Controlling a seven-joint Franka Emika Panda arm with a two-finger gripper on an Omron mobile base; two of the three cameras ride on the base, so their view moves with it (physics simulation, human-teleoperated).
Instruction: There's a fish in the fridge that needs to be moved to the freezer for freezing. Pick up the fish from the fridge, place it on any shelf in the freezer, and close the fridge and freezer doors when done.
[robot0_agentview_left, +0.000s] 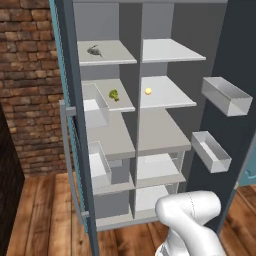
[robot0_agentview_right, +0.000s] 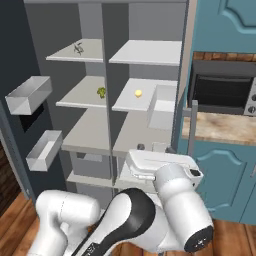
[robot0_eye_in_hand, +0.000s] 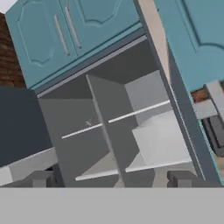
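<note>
The small dark fish lies on the top shelf of the left, narrower compartment, the freezer. It shows as a faint mark in the hand view. To its right is the wider fridge. Both doors stand wide open: the freezer door, which has a black panel, and the fridge door. My gripper is open and holds nothing. It hangs low in front of the unit, well below the fish and away from it.
A green broccoli floret sits on the freezer's second shelf and a yellow ball on the fridge's. Clear bins jut from both doors. A brick wall is on the left. Teal cabinets and an oven are on the right.
</note>
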